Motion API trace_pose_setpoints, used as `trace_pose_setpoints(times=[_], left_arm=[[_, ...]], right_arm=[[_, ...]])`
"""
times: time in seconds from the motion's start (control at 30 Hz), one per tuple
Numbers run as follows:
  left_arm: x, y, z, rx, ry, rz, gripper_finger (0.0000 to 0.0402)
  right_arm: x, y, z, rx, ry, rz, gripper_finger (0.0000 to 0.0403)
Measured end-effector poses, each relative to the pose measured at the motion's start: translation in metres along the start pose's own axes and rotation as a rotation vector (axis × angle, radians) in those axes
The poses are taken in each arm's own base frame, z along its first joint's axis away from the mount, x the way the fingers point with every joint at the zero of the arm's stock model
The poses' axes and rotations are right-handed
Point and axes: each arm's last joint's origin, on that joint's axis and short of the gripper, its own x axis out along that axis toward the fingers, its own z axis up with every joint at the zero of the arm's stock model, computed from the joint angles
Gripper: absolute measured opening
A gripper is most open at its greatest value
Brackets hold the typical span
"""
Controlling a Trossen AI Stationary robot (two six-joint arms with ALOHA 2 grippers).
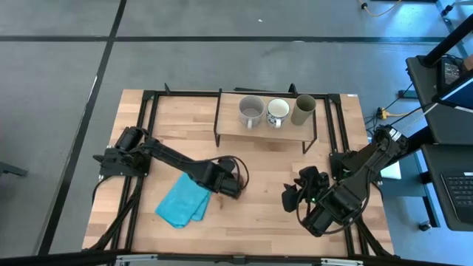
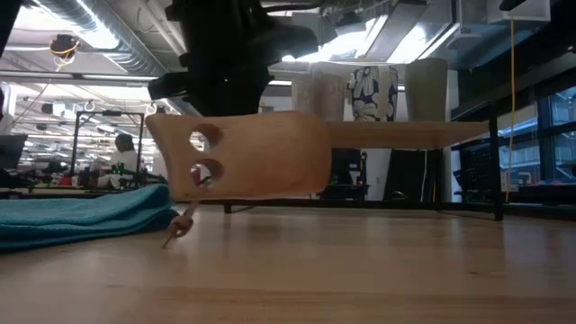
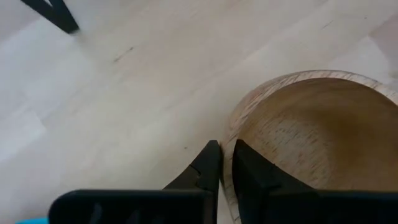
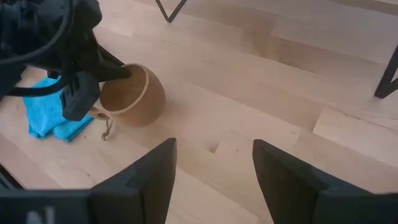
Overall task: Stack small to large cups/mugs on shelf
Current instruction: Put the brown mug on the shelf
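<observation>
The small wooden cup [image 4: 138,99] hangs tilted just above the tabletop at mid-table, with my left gripper [image 3: 225,148] shut on its rim. Its stub handle [image 2: 193,155] has two holes, and a cord [image 2: 180,225] dangles from it. A grey mug [image 1: 251,111], a white mug [image 1: 278,112] and an olive tumbler [image 1: 304,109] stand in a row on the shelf [image 1: 229,127] at the far side. My right gripper [image 4: 214,177] stands open to the cup's right, holding nothing. My left gripper pinches the cup's rim [image 3: 227,163], with one finger [image 3: 252,168] inside the bowl and the other [image 3: 205,167] outside. The fingers slant down from the table's left side. The cup hangs tilted with its body clear of the table [image 2: 360,270].
A crumpled blue cloth [image 1: 183,204] lies left of the cup near the front edge. Bare wooden tabletop [image 1: 266,166] lies between the cup and the shelf. Black frame rails [image 1: 145,118] run along the table's left and right sides.
</observation>
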Motion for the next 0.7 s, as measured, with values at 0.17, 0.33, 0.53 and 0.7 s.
trace_pose_setpoints(times=[0.17, 0.33, 0.53, 0.7], left_arm=[[0.0, -0.001, 0.0, -0.057, 0.017, -0.016, 0.0027], [-0.004, -0.002, -0.004, -0.068, 0.012, -0.02, 0.0041], [-0.02, -0.001, -0.007, -0.089, -0.086, -0.031, 0.0065], [-0.019, -0.001, -0.007, -0.105, -0.06, -0.031, 0.0081]], right_arm=[[-0.001, 0.0, -0.001, -0.01, 0.005, 0.0, 0.0213], [-0.001, 0.0, -0.001, -0.033, 0.005, 0.0, 0.0213], [-0.001, 0.0, -0.001, -0.037, 0.004, -0.002, 0.0213], [-0.001, -0.001, 0.0, -0.043, 0.001, -0.008, 0.0213]])
